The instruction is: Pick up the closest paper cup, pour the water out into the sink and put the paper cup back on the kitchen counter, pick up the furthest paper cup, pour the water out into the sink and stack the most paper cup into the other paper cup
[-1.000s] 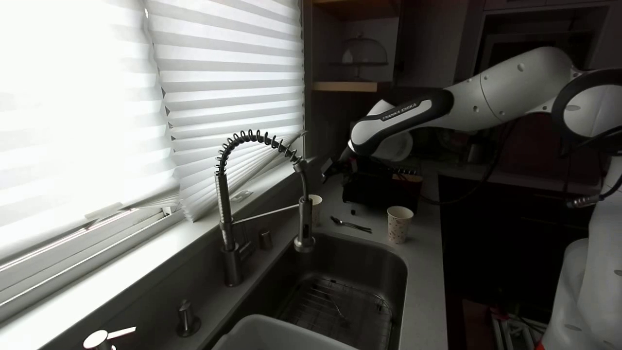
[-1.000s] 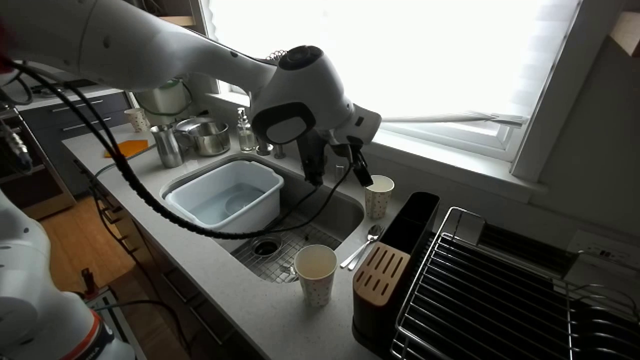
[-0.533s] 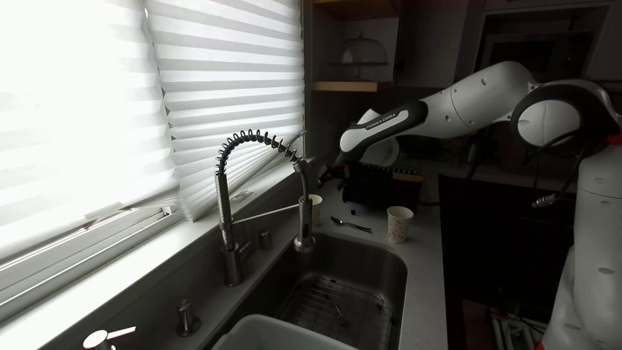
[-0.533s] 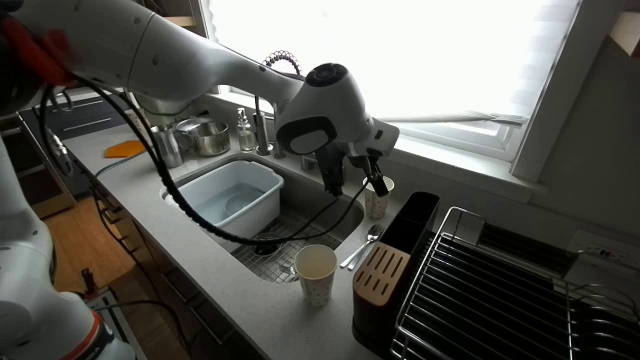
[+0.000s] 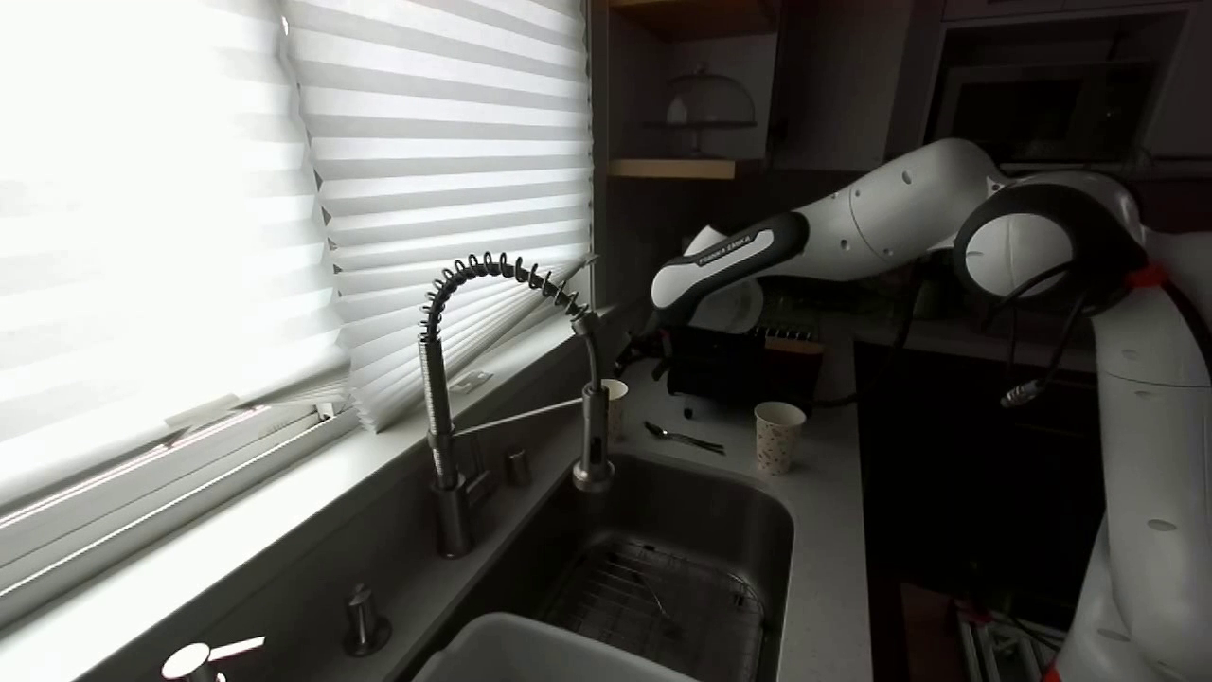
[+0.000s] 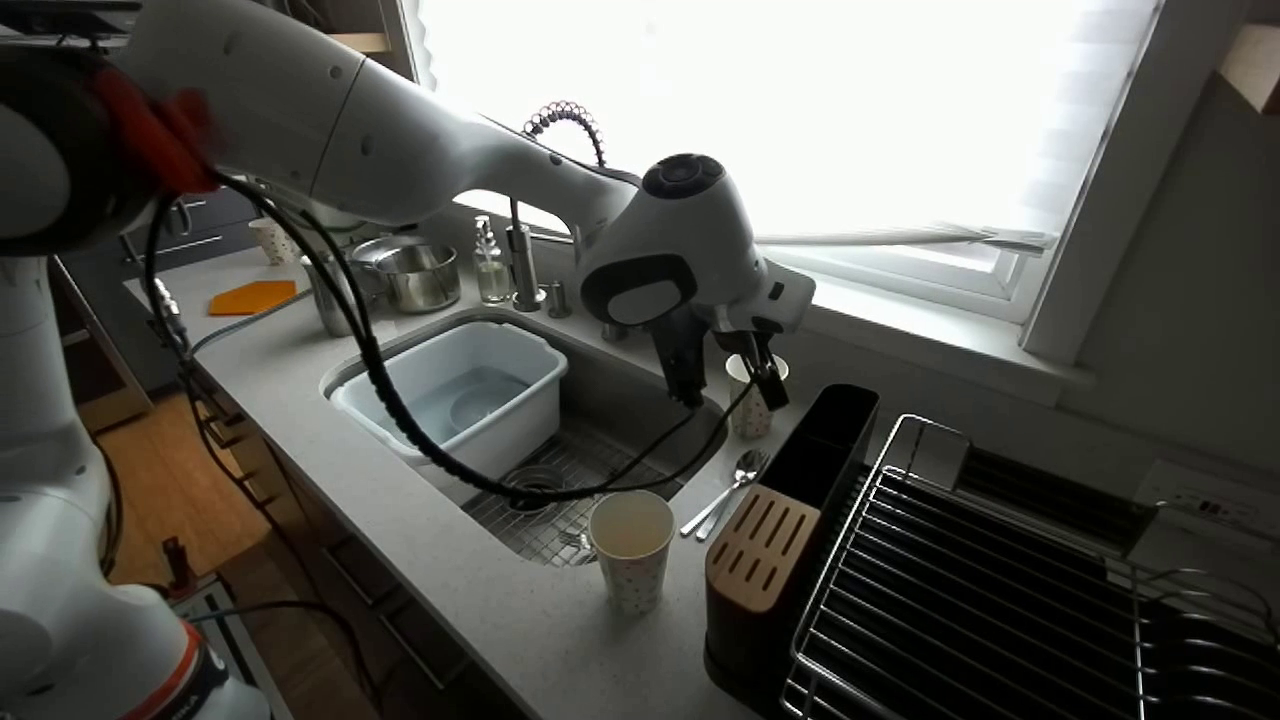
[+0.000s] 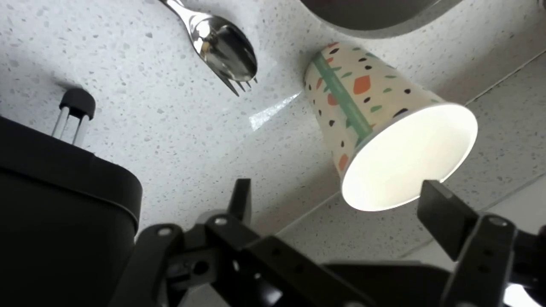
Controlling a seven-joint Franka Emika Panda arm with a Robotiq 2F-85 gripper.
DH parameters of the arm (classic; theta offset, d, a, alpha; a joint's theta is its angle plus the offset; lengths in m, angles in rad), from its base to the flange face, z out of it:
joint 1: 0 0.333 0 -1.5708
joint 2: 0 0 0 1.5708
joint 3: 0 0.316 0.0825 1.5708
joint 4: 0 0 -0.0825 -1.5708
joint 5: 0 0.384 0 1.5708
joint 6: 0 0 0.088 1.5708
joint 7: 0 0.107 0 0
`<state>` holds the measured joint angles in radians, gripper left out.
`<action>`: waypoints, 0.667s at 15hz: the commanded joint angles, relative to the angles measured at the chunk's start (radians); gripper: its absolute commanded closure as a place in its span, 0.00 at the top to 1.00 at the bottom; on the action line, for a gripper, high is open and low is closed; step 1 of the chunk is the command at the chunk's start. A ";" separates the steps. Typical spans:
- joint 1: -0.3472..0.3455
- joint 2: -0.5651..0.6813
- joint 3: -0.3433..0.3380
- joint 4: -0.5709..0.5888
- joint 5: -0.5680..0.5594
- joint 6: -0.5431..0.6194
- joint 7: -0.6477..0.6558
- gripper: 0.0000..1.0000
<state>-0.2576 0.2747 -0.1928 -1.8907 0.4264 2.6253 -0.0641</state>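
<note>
By the window side of the kitchen counter (image 6: 590, 655) stands a patterned paper cup (image 7: 358, 94), upright; an exterior view shows this window-side cup (image 5: 615, 417) partly behind the faucet. My gripper (image 7: 337, 184) is open just above it, with nothing between the fingers. In the wrist view the right fingertip (image 7: 443, 209) overlaps the cup's rim; I see no grip. Another paper cup (image 6: 633, 560) stands upright near the counter's front edge, beside the sink (image 5: 705, 488), also seen as a front cup (image 5: 776, 440). Water inside the cups cannot be made out.
A spoon and fork (image 7: 226, 47) lie between the two cups. A black utensil holder (image 6: 745, 590) and a wire dish rack (image 6: 980, 580) stand close by. The coiled faucet (image 5: 595, 436) arches over the sink, which holds a white tub (image 6: 520, 430). A further cup (image 6: 272, 240) stands far back.
The arm has come down and across, bringing my open gripper lower and closer to the window-side cup. Both cups near the sink stay where they were.
</note>
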 commanded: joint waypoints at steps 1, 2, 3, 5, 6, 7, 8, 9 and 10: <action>-0.033 0.035 0.028 0.042 0.006 -0.041 0.005 1.00; -0.034 0.040 0.029 0.044 0.003 -0.041 0.008 1.00; -0.036 0.043 0.032 0.046 0.002 -0.044 0.009 1.00; -0.035 0.052 0.032 0.054 -0.003 -0.043 0.022 1.00; -0.035 0.056 0.033 0.057 -0.005 -0.046 0.024 1.00; -0.034 0.060 0.032 0.061 -0.008 -0.048 0.028 1.00; -0.034 0.063 0.033 0.064 -0.008 -0.052 0.030 0.94; -0.033 0.065 0.034 0.065 -0.008 -0.054 0.032 0.78; -0.033 0.067 0.034 0.067 -0.009 -0.055 0.034 0.68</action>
<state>-0.2706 0.3198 -0.1749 -1.8544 0.4260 2.6032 -0.0537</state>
